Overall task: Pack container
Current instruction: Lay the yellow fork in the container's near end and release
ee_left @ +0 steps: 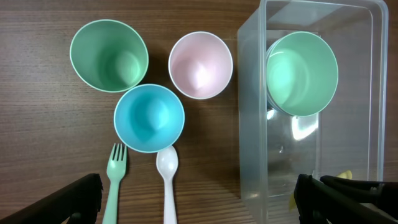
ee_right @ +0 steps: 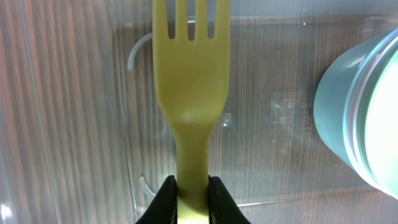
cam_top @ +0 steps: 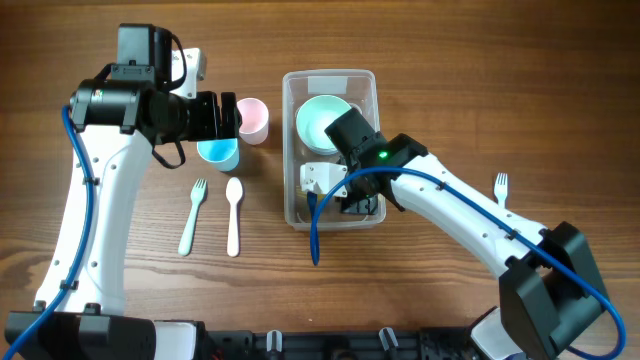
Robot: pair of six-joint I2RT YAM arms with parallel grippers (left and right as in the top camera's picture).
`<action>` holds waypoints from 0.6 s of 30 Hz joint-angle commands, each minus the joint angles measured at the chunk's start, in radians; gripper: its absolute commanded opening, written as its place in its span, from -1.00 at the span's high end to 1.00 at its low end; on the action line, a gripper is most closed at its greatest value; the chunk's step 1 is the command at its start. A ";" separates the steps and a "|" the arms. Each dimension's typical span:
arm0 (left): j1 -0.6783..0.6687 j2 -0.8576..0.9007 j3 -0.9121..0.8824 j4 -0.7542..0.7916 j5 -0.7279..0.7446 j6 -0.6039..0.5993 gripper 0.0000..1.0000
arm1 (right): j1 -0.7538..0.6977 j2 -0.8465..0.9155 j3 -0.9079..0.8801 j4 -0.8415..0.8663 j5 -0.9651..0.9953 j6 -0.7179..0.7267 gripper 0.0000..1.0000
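Yellow fork [ee_right: 191,106] clamped by its handle in my right claw [ee_right: 191,193], tines leading, inside the container [cam_top: 289,150].
I hold it low over the tub's bare end, beside the mint bowl [cam_top: 325,123] seated at the other end; I judge it can land flat without fouling. The tub stands mid-surface [cam_top: 450,80]. Left claw [ee_left: 199,199] is spread wide, empty, above the blue cup [ee_left: 149,118], probably staged for that pick.

One container [cam_top: 329,78] stands on the bench [cam_top: 480,90]. Three cups sit left of it: a green cup [ee_left: 109,55], a pink cup [ee_left: 200,65] and a blue cup [ee_left: 149,117]. Nested bowls show inside it. There are three forks: a green fork [ee_left: 115,183] left of the container, a white fork [cam_top: 501,187] right of it, and a yellow fork [ee_right: 191,93] inside it. One spoon [ee_left: 168,183] lies left of it.
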 commanded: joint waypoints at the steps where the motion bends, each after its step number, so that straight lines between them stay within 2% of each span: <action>1: -0.003 0.001 0.016 -0.001 0.002 0.020 -0.99 | 0.002 0.006 0.012 0.004 0.018 -0.012 0.52; 2: -0.003 0.001 0.016 0.000 0.002 0.020 -1.00 | 0.002 0.006 0.012 0.013 0.018 -0.010 0.33; 4: -0.003 0.001 0.016 0.000 0.002 0.020 -1.00 | 0.002 0.006 0.016 0.064 0.053 0.051 0.13; 5: -0.003 0.001 0.016 -0.001 0.002 0.020 -0.99 | 0.002 0.006 0.022 0.077 0.075 0.077 -0.06; 9: -0.003 0.001 0.016 0.000 0.002 0.020 -0.99 | 0.002 -0.020 0.078 0.082 0.108 0.174 -0.10; 11: -0.003 0.001 0.016 0.000 0.002 0.020 -0.99 | -0.003 -0.064 0.142 0.079 0.111 0.405 -0.11; 14: -0.003 0.001 0.016 -0.001 0.002 0.020 -0.99 | -0.060 -0.175 0.209 0.008 0.159 0.850 -0.44; 16: -0.003 0.001 0.016 -0.001 0.002 0.020 -1.00 | -0.130 -0.240 0.209 -0.070 0.160 0.986 -0.64; 18: -0.003 0.001 0.016 0.000 0.002 0.019 -1.00 | -0.282 -0.288 0.209 -0.212 0.159 1.150 -0.65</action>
